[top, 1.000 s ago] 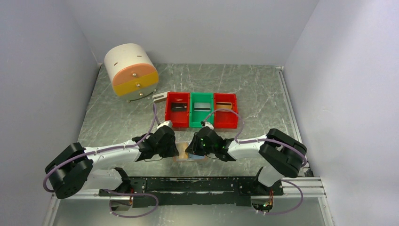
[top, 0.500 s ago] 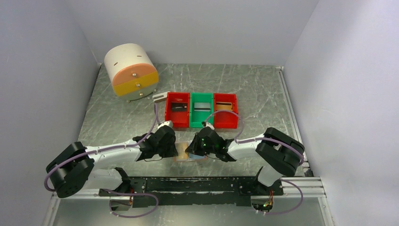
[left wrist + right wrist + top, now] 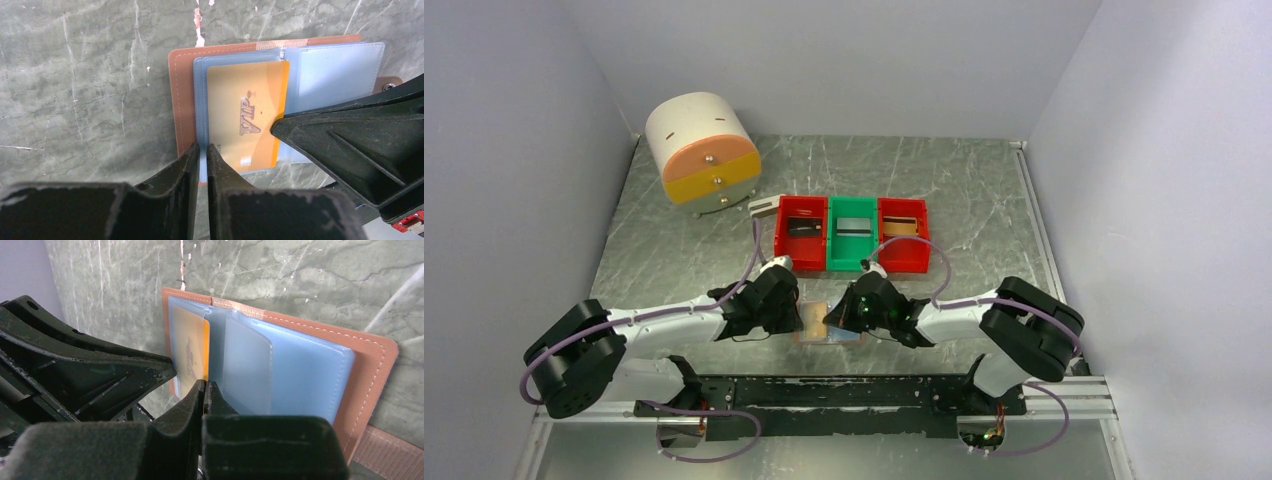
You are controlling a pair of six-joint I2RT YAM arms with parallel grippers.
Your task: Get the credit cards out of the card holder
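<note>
Seen from above, the wallet (image 3: 182, 100) is hemmed in at 9 o'clock by the left gripper (image 3: 201, 150) and at 3 o'clock by the right gripper (image 3: 205, 387). Passage at 12 o'clock is barred by three bins (image 3: 853, 235). Bare table (image 3: 984, 190) is left at 10 and 2 o'clock.

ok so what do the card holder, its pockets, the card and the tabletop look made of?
Card holder: tan leather or leatherette, matte, stitched edge.
Pockets: soft clear bluish plastic, likely vinyl; contents show through.
Card: stiff-looking glossy yellow-orange plastic, VIP lettering.
Tabletop: grey-green, marble-like veining; stone or printed, can't tell.
</note>
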